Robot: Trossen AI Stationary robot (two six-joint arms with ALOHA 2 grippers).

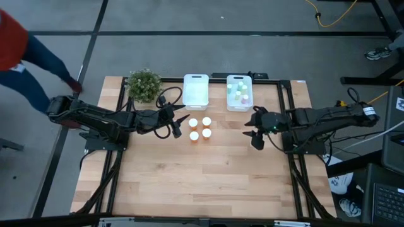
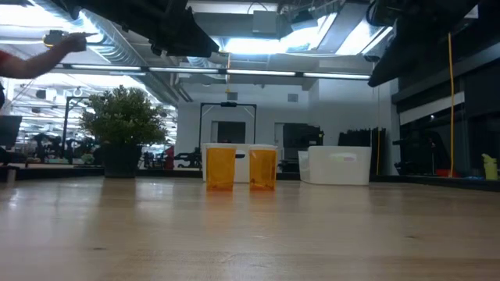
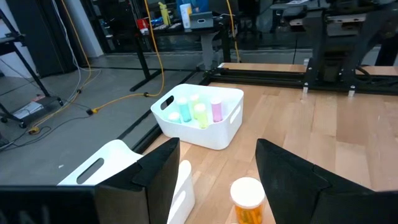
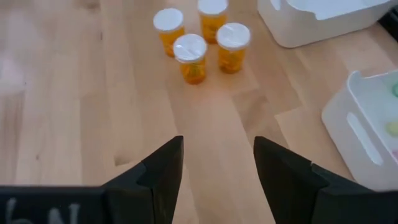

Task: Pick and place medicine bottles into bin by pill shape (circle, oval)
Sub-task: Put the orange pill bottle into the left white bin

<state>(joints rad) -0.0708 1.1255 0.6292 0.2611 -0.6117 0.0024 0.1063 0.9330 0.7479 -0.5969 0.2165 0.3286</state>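
Left gripper (image 1: 177, 126) hung open just beside the four orange bottles (image 1: 200, 128) mid-desk, right gripper (image 1: 255, 135) open too; best to close squarely around the nearest bottle without knocking its neighbours

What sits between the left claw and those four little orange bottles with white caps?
Nothing visible. The left gripper hangs open just beside the four orange bottles with white caps, with only bare wooden table between them. The two white plastic bins lie just behind the bottles, also unobstructed.

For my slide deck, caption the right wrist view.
Open right gripper hovers over wooden table, facing four orange white-capped bottles beside white plastic bins.
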